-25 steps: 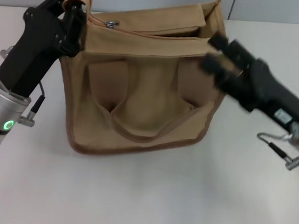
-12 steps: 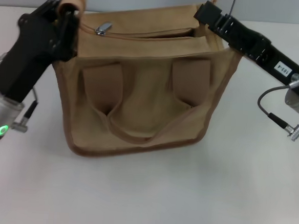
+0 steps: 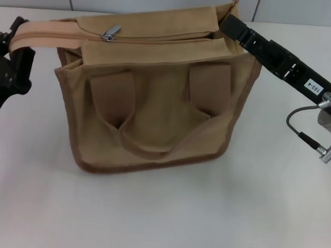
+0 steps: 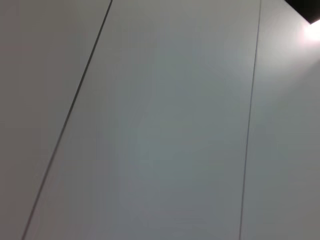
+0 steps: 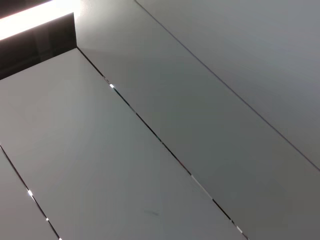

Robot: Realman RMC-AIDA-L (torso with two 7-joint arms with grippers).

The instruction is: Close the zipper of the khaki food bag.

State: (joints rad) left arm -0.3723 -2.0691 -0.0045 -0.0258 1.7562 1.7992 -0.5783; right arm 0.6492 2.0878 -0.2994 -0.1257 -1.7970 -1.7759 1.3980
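Khaki food bag (image 3: 155,106) stands on the white bench (image 3: 159,214), toward its far edge and roughly midway between the side edges, its front face with the two wide handle loops turned to the head camera. Along its top panel runs the zipper (image 3: 154,39), with the small silver pull tab (image 3: 110,33) sitting near the bag's left end; right of the tab the opening shows as a dark gap.

Left tool (image 3: 11,62) is at the bench's left edge, beside the bag's upper left corner. A lighter tan strap (image 3: 47,32) stretches from the bag's top across to this tool and appears pinched in it, though the fingers themselves are hard to make out; they are nearly closed.

Right tool (image 3: 228,23) reaches in from the right and sits at the bag's far right top corner, touching the fabric there; its fingertips are hidden by the bag's edge, so its opening cannot be told.

Both wrist views show pale panelled surfaces, with a bright light and a dark shape in a corner.
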